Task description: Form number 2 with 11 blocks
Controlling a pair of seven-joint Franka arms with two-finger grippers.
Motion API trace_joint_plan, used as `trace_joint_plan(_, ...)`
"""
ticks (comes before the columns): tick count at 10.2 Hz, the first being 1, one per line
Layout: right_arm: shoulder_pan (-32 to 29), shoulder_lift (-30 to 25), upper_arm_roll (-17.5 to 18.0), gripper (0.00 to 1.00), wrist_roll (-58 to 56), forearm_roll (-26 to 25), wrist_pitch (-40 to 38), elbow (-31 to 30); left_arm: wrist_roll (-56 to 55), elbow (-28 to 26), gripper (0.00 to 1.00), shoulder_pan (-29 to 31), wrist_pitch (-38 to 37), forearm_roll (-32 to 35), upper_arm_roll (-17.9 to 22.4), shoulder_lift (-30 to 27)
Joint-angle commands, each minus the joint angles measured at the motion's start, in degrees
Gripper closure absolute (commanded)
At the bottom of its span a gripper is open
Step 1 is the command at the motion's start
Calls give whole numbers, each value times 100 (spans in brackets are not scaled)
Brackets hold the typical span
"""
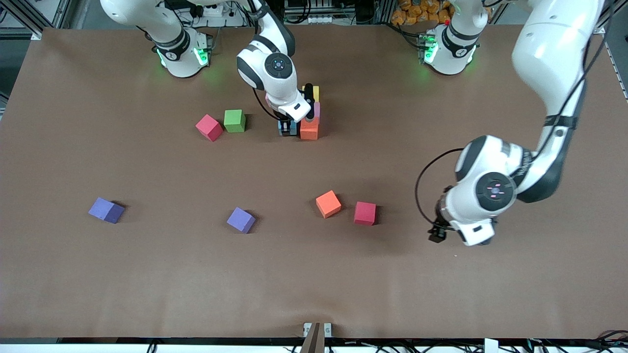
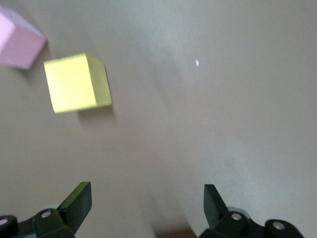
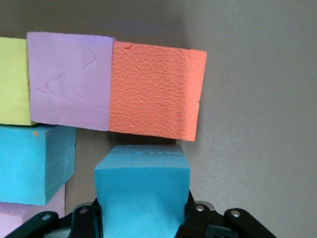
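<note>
The number 2 is a partly built cluster (image 1: 310, 117) near the robots' bases. Its row reads yellow (image 3: 12, 82), pink (image 3: 69, 79), orange (image 3: 156, 91), and a cyan cube (image 3: 34, 163) and a pink cube (image 3: 29, 218) adjoin it. My right gripper (image 3: 142, 214) is shut on a second cyan block (image 3: 142, 183), held low beside the orange cube (image 1: 309, 128) with a thin gap between them. Hanging over bare table toward the left arm's end, my left gripper (image 1: 438, 234) is open with nothing between its fingers (image 2: 79, 201).
Loose cubes lie nearer the front camera: two purple (image 1: 106, 210) (image 1: 241, 219), one orange (image 1: 328, 204), one red (image 1: 365, 213). A pinkish-red cube (image 1: 209, 127) and a green cube (image 1: 234, 120) sit beside the cluster. The left wrist view shows a yellowish cube (image 2: 77, 83) and a pinkish one (image 2: 17, 42).
</note>
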Motion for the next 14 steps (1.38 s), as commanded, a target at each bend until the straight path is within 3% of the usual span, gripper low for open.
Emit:
trace_joint_plan(1, 131, -17, -55, 76, 187, 16, 185, -74, 607, -138, 0, 159, -432, 91, -30, -334)
trace_joint_plan(5, 131, 62, -55, 76, 188, 7, 247, -65, 208, -367, 0, 195, -408, 47, -65, -335)
trace_joint_plan(10, 166, 167, -55, 76, 205, 7, 406, -57, -1865, -324, 0, -332, 295, 11, -109, -159)
trace_joint_plan(14, 166, 176, -55, 72, 240, 7, 397, -57, -3378, -323, 0, -999, 814, 64, -83, 306)
